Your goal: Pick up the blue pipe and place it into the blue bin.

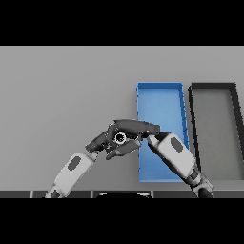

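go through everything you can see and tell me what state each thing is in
blue bin: on the table, nothing visible inside.
dark bin: right of the blue bin, nothing visible inside.
left hand: beside the blue bin's left edge, grip unclear.
right hand: over the left hand, grip unclear.
blue pipe: not visible.

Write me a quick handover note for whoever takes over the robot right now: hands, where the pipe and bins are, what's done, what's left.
Left hand: low, left of the open blue rectangular bin; fingers unclear.
Right hand: reaches across the bin's left wall, meeting the left hand.
Blue pipe: not clearly visible; a small round ring shows between the hands.
Dark grey bin: right of the blue one.
Done: nothing in the blue bin.
Left: confirm the grasp, place the pipe in the bin.
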